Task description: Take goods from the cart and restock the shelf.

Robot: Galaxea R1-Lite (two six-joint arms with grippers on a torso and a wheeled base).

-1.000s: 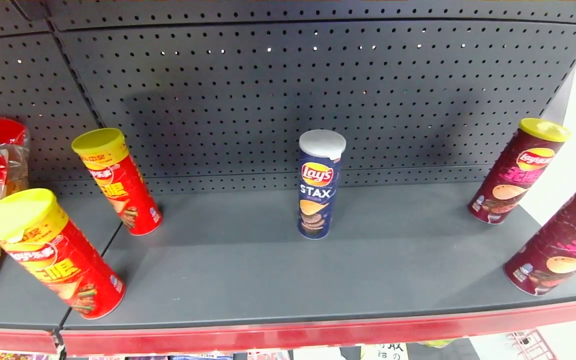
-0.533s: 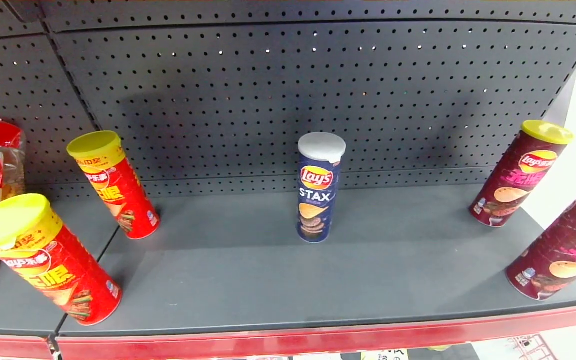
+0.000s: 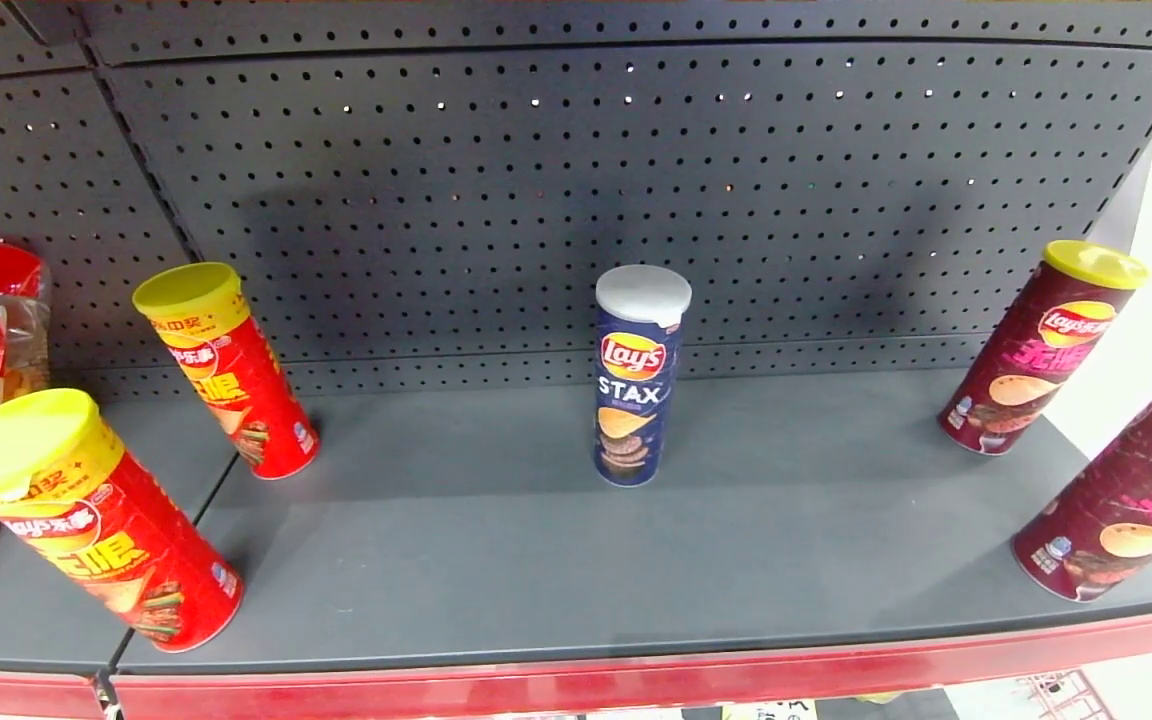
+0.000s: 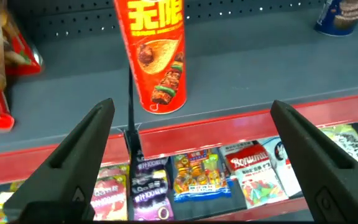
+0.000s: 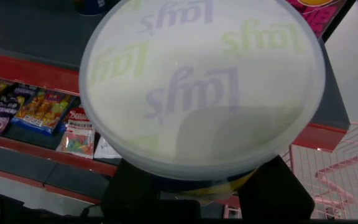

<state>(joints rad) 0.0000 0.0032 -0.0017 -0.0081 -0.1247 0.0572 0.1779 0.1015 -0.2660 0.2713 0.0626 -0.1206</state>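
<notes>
"Gripping anything, the right tool (image 5: pixel 207 190)?"
"Yes: a chip can (image 5: pixel 201 81), lid toward the wrist, before the shelf (image 5: pixel 23 28) edge, presumably so its base lands first. Left tool (image 4: pixel 191 107) spread empty, facing the red can (image 4: pixel 157 56)."

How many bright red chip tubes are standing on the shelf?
2. The front red tube stands at the left front of the shelf; the back red tube stands behind it, farther in.

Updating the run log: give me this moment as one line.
left pincer: open, empty | right pincer: holds white-lidded can | shelf: blue can upright mid-shelf
</notes>
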